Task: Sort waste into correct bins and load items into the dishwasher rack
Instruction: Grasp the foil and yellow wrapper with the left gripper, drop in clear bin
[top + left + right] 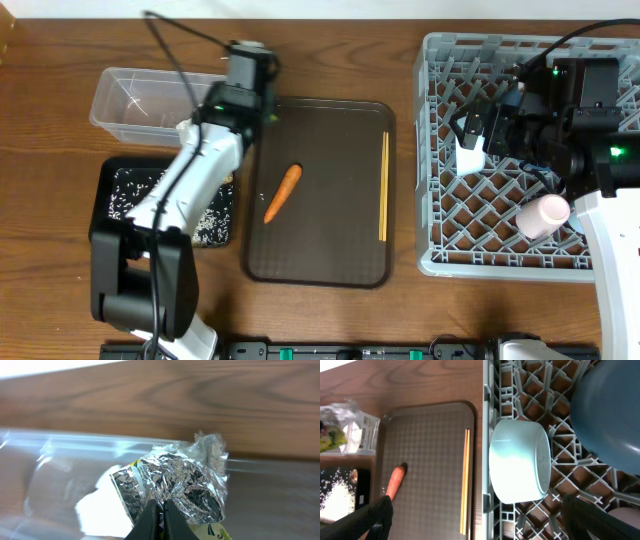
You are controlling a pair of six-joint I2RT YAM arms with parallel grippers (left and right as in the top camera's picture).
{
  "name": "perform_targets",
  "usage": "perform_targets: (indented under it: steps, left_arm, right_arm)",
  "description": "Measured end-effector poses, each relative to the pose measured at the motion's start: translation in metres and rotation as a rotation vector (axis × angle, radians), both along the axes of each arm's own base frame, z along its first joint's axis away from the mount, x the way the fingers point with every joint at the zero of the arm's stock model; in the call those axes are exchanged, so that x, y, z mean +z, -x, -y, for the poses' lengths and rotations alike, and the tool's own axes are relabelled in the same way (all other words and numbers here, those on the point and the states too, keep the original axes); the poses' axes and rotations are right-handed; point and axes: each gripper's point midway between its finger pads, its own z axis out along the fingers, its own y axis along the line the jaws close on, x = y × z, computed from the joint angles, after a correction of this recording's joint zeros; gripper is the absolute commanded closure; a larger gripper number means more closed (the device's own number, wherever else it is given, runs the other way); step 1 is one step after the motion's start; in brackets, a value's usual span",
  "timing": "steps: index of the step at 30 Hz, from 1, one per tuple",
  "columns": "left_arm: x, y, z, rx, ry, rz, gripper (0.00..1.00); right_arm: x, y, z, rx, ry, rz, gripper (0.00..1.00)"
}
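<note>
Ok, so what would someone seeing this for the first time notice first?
The big grey rack on the right, holding a white bowl and pink cup. Then the orange carrot on the brown tray mid-table. The left gripper pinches crumpled silver foil at the clear tub, back left.

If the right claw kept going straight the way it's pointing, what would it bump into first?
Most likely the pale cup lying on its side in the dishwasher rack; it sits ahead of the open right claw, though depth is unclear.
</note>
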Motion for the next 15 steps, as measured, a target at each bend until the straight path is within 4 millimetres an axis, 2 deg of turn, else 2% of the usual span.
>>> perform_targets:
  steps: [3, 4, 6, 7, 8, 9, 15]
  left_arm:
    - [-0.004, -0.003, -0.031, 0.113, 0.030, 0.012, 0.94]
    - [-0.003, -0.004, -0.040, 0.148, 0.042, 0.023, 0.87]
    - [-0.003, -0.006, -0.049, 0.187, 0.059, 0.038, 0.66]
    - [-0.003, -0.006, -0.051, 0.196, 0.064, 0.043, 0.51]
    - [-0.003, -0.006, -0.052, 0.205, 0.066, 0.045, 0.31]
    - [-0.003, -0.005, -0.052, 0.211, 0.068, 0.042, 0.22]
    - [-0.013, 0.008, -0.051, 0.222, 0.064, -0.022, 0.20]
  right_arm:
    - [0.000, 0.001, 0.000, 0.000, 0.000, -0.003, 0.01]
    - [-0.001, 0.001, 0.000, 0.000, 0.001, -0.005, 0.01]
    - [-0.001, 0.001, 0.000, 0.000, 0.001, -0.005, 0.01]
    - [-0.001, 0.001, 0.000, 0.000, 0.000, -0.006, 0.01]
    - [-0.001, 0.001, 0.000, 0.000, 0.000, -0.007, 0.01]
    - [-0.001, 0.002, 0.000, 0.000, 0.000, -0.009, 0.01]
    - [-0.003, 0.005, 0.000, 0.000, 0.002, -0.024, 0.01]
